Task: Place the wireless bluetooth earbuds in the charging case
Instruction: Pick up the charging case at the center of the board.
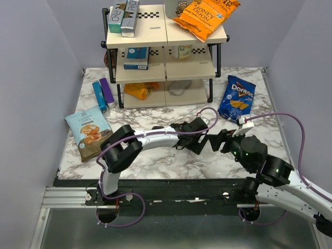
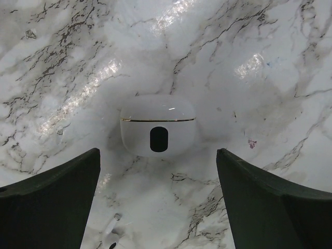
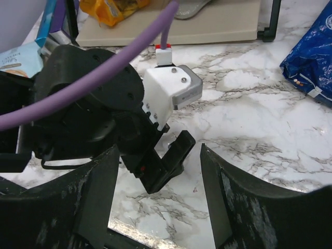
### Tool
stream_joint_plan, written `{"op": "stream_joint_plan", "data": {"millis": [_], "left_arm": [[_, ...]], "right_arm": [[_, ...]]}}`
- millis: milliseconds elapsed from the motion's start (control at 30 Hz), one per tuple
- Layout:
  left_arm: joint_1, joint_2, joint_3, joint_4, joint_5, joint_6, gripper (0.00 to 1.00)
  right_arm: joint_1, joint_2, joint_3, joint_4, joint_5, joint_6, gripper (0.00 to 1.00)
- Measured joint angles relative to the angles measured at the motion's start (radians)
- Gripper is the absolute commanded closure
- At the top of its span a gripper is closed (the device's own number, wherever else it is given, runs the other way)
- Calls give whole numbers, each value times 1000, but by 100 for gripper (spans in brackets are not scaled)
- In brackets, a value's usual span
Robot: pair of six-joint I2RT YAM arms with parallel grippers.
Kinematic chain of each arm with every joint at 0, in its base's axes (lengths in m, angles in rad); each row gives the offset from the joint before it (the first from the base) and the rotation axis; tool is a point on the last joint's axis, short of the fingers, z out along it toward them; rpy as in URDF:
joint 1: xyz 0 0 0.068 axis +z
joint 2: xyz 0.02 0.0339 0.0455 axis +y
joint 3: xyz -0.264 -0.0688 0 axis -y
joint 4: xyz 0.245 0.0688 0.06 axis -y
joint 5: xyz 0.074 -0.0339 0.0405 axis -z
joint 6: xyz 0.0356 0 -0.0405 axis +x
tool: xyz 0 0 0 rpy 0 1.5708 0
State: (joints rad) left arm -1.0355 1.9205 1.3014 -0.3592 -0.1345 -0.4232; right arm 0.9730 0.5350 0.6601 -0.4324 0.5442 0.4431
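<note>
White and glossy, the shut charging case [image 2: 157, 124] lies on the counter [image 2: 259, 62] beneath wide-open left fingers [image 2: 52, 202]; right fingers [image 3: 249, 207] gape empty. Uneven closing could skid it.

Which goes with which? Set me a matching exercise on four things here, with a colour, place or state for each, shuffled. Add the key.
Column one:
1. charging case
2. Doritos bag
3. Honey Dijon bag
4. left gripper

Column two:
a. orange, on the top shelf of the rack
b. open, above the marble
c. white, lying on the marble
d. blue, on the marble right of the rack

Pairs: 1-c, 2-d, 3-a, 4-b
</note>
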Motion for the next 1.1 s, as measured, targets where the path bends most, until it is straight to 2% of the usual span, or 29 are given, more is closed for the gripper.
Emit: {"op": "stream_joint_plan", "data": {"millis": [267, 633, 733, 833, 933, 967, 1033, 1100], "left_arm": [[0, 55, 67, -24, -6, 43, 8], [0, 84, 79, -33, -26, 53, 8], [2, 89, 82, -32, -28, 54, 11], [3, 91, 84, -31, -29, 57, 16], [6, 93, 87, -29, -29, 60, 25], [7, 93, 87, -27, -28, 61, 31], [8, 95, 88, -24, -28, 63, 35], [8, 95, 88, -23, -28, 65, 46]], "right_arm": [[0, -3, 10, -18, -6, -14, 28], [0, -3, 10, -26, -7, -18, 28], [0, -3, 10, -27, -7, -18, 28], [0, -5, 10, -29, -7, -18, 28], [0, -5, 10, -32, -7, -18, 28], [0, -5, 10, -32, -7, -18, 28], [0, -4, 10, -32, -7, -18, 28], [0, -4, 10, -32, -7, -17, 28]]}}
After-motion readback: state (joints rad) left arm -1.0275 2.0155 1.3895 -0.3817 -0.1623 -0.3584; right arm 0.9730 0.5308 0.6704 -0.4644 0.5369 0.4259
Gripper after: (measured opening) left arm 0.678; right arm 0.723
